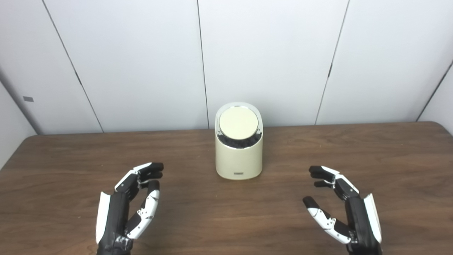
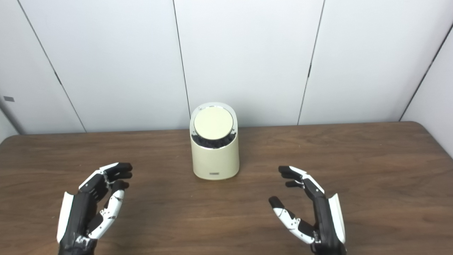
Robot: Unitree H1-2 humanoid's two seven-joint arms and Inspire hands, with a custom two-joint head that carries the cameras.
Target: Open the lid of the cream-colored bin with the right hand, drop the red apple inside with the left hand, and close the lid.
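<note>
The cream-colored bin [image 1: 239,159] stands upright at the middle of the brown table, near its far edge. Its round lid [image 1: 238,123] sits tilted in the chrome-rimmed top, with a dark gap showing below its front edge. My left hand [image 1: 131,205] is open and empty, high over the table, in front of the bin and to its left. My right hand [image 1: 339,205] is open and empty, in front of the bin and to its right. No red apple shows in either view.
The brown table [image 1: 226,212] fills the lower half of the views, with its far corners rounded. White wall panels [image 1: 269,60] stand right behind it.
</note>
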